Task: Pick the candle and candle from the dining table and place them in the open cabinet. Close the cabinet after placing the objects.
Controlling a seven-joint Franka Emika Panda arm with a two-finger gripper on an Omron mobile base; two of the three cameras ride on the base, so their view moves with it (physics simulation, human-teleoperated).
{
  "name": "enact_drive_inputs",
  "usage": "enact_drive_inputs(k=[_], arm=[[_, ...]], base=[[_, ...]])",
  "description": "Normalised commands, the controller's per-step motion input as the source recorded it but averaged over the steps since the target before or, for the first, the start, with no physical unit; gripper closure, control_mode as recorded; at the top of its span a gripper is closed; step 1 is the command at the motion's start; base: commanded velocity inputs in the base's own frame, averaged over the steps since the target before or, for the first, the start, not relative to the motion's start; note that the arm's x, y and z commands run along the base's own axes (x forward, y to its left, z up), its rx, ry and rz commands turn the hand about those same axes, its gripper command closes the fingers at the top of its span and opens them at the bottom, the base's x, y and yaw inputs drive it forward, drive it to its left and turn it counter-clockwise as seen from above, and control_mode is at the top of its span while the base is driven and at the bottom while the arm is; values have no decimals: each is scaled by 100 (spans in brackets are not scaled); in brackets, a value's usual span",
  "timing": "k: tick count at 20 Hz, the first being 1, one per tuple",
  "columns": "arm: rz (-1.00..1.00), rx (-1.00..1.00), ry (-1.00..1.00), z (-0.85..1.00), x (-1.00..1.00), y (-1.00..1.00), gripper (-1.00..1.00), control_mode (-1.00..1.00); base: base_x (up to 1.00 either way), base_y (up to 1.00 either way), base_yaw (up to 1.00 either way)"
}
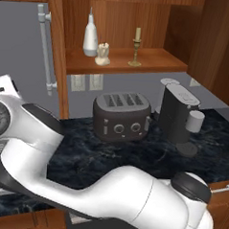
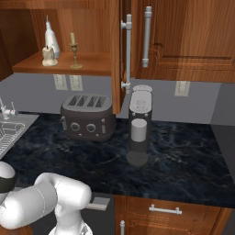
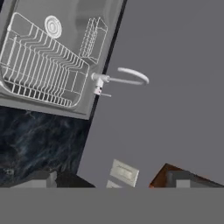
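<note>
Both candles stand on the cabinet (image 1: 153, 61) shelf: squat candle (image 1: 103, 55) at nine o'clock of the taper candle (image 1: 136, 46), white bottle (image 1: 90, 36) behind. Gripper (image 3: 113, 181) jaws spread, holding nothing, facing sink (image 3: 48, 65).

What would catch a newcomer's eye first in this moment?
The open cabinet above the counter, its shelf holding a white bottle, a squat cream candle and a taper candle on a gold stick. Below, a dark toaster and a coffee machine stand on the black marble counter. A sink with a wire rack lies to the left.
</note>
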Motion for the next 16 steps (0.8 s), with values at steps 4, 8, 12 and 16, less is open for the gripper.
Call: enact_drive_inputs(k=[4, 8, 12, 16], arm=[[-11, -17, -2, -12, 23, 0, -100, -100], [-13, -15, -3, -11, 2, -2, -100, -100], [-12, -12, -9, -3, -6, -9, -100, -100], [-12, -14, -11, 0, 0, -19, -100, -100]], base=[[0, 0, 0], [0, 0, 0], [0, 0, 0], [0, 0, 0]])
